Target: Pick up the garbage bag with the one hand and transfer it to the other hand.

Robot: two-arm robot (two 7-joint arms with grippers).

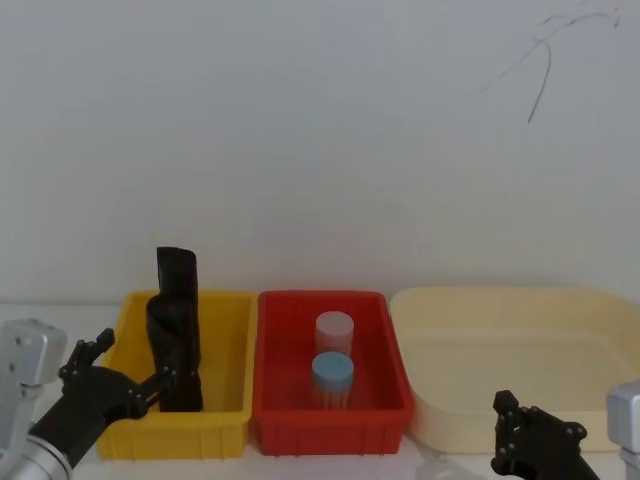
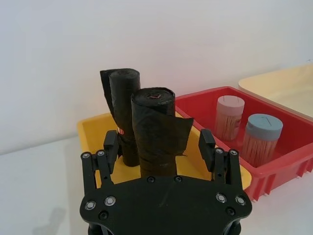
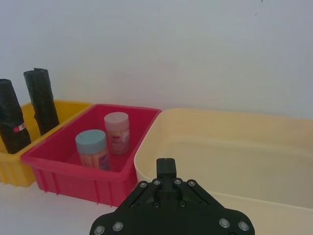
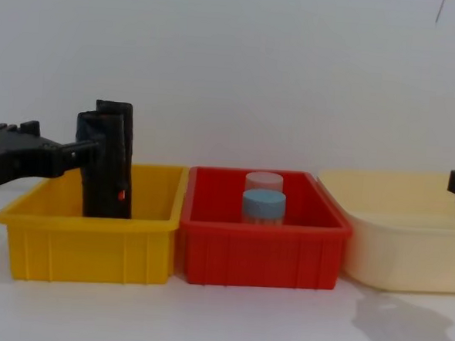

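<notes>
L claw (image 2: 158, 138) spread astride garbage bag (image 2: 156, 112).

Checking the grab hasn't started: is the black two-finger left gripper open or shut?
Open. The left gripper has its fingers apart, one either side of a wrinkled black plastic roll standing in the yellow bin.

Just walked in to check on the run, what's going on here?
The left pincer, open, is at the yellow bin with its fingers either side of the garbage bag roll, not closed on it yet. A second black roll stands close by in the same bin. The right pincer hangs low before the cream tub.
</notes>
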